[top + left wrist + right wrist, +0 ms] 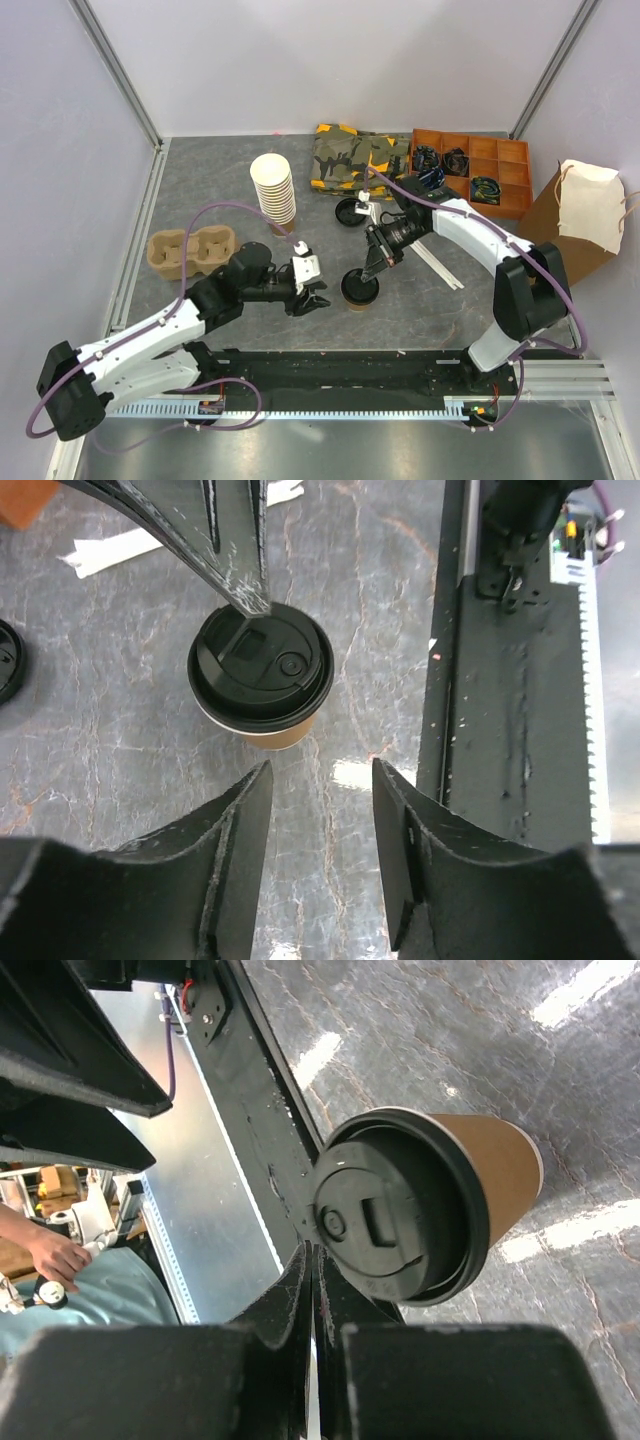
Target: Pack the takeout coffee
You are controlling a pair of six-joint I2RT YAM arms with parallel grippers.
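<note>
Takeout coffee: brown paper cup with its black lid on [360, 288], standing on its base on the grey worktop [450, 305], in the near middle, between the two end effectors.
Lid: round, black, seated all round the rim; the drinking slot and a small round dimple show on top.
Right end effector [372, 272]: fingers pressed together with nothing between them; the joined tips reach down from the far right and hover just above the lid.
Left end effector [318, 296]: fingers apart, holding nothing; it sits just left of the cup, pointing at it, and does not touch it. In the left wrist view the cup lies beyond the fingertips, not between them.
Pulp cup carrier [190, 250]: two wells, at the left of the worktop, well apart from the coffee.
Stack of lidless cups [273, 190]: upright, on the far side of the left arm.
Loose black lid [350, 212]: flat on the worktop, beyond the coffee.
Camouflage cloth [350, 158]: folded, at the far edge.
Orange compartment tray [470, 170]: far right, dark items in several sections.
Brown paper bag [580, 220]: at the right edge.
</note>
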